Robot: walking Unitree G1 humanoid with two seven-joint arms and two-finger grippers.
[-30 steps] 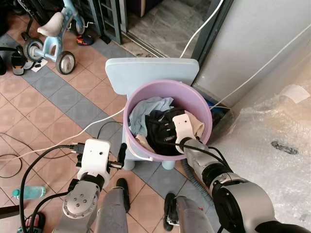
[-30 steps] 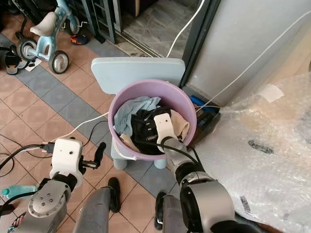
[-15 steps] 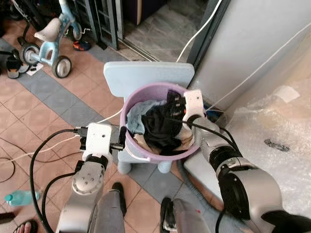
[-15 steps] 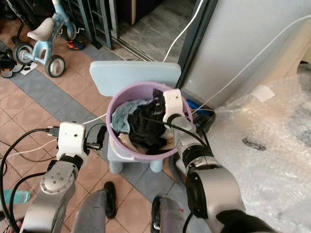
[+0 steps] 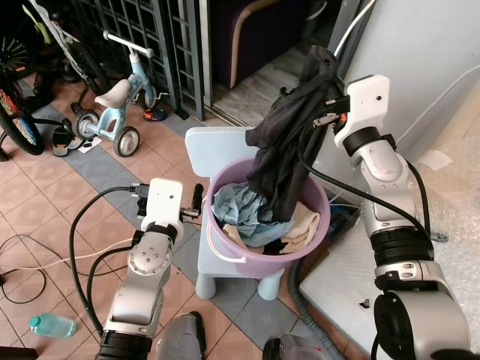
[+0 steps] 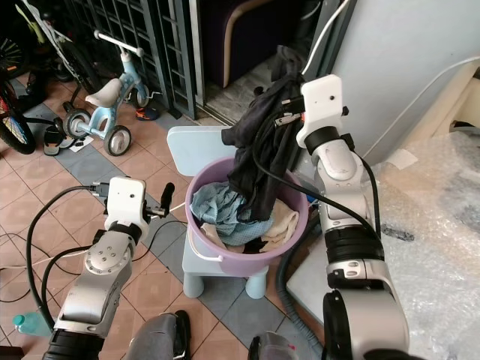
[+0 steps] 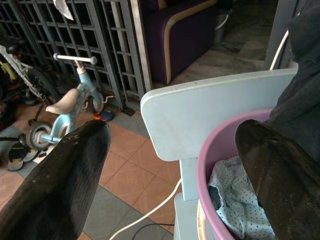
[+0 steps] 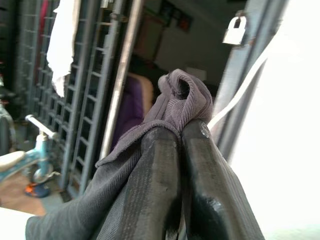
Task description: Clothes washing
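Note:
A purple basin (image 5: 225, 247) of laundry stands on a light blue child's chair (image 5: 217, 146). My right gripper (image 8: 179, 131) is raised high above the basin, shut on the top of a dark grey garment (image 5: 289, 142). The garment hangs down, and its lower end still reaches into the basin. A light blue dotted cloth (image 5: 236, 206) and a beige cloth (image 5: 304, 225) lie inside. My left gripper (image 7: 172, 130) is open beside the basin's left rim, level with the chair back, with nothing between its fingers (image 7: 75, 175).
A small blue tricycle (image 5: 112, 105) stands at the back left before a metal grille (image 5: 150, 37). Cables (image 5: 75, 255) and a water bottle (image 5: 52, 325) lie on the tiled floor. Bubble wrap (image 5: 457, 187) covers something on the right. A grey hose (image 5: 296, 292) runs along the floor to the right of the chair.
My right gripper has risen from inside the basin, pulling the dark garment up with it. The left gripper has moved up to the basin's rim. The camera has tilted up.

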